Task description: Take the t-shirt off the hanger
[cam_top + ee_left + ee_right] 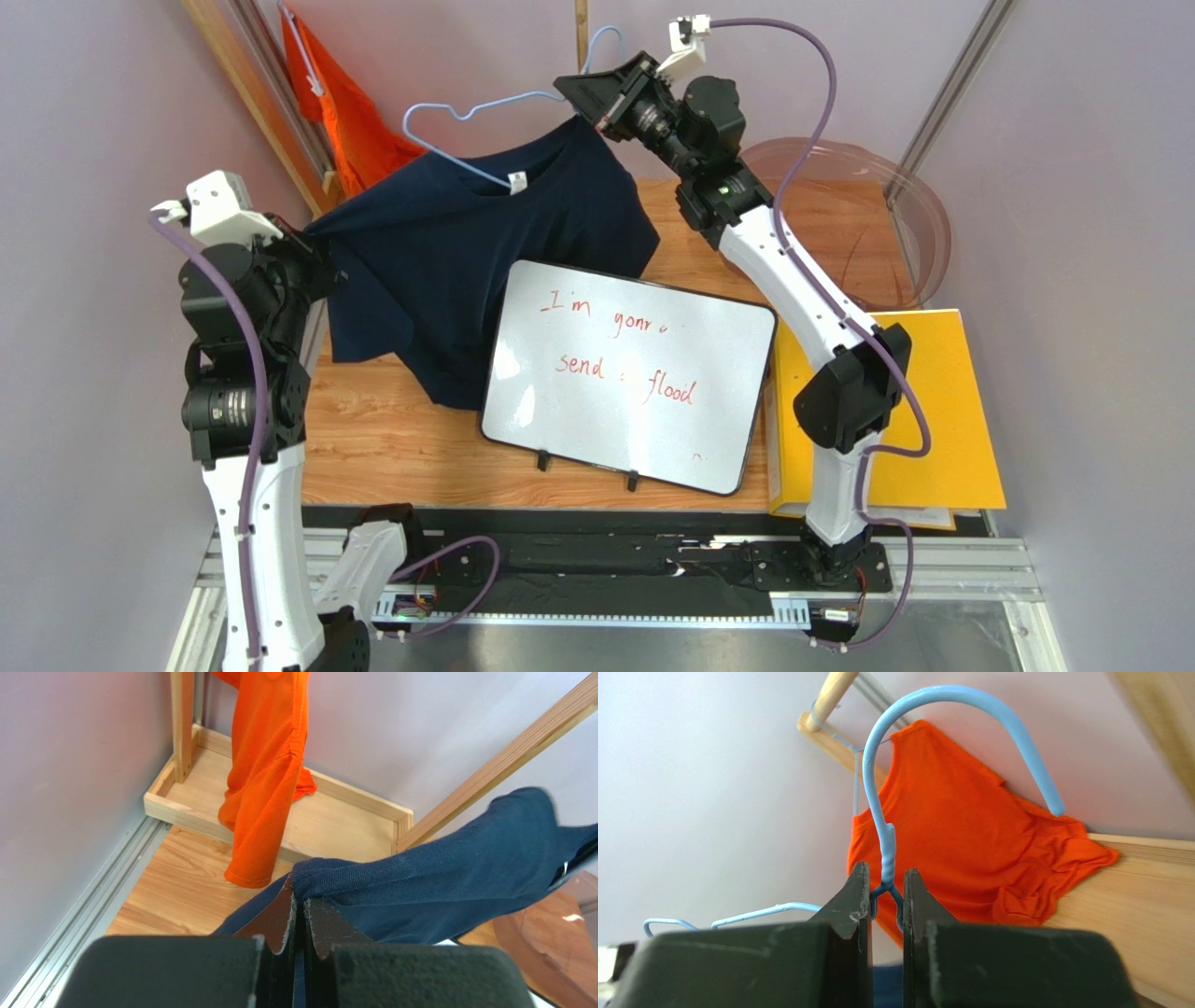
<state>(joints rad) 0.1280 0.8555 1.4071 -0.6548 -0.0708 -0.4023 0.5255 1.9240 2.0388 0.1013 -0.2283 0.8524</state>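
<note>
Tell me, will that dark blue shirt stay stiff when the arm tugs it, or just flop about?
Probably floppy: the shirt sags in folds between the left gripper and the hanger. It likely stretches slightly, since the pinched edge looks pulled taut. Seems light too: a thin wire hanger carries it.

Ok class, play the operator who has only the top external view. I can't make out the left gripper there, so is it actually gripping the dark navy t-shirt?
Observer: Yes. In the left wrist view, the left gripper is shut on a bunched fold of the dark navy t-shirt.
Operator: And where exactly does the right one hold the hanger?
Observer: The right wrist view shows the right gripper pinching the light blue wire hanger at its twisted neck, just below the hook.
</note>
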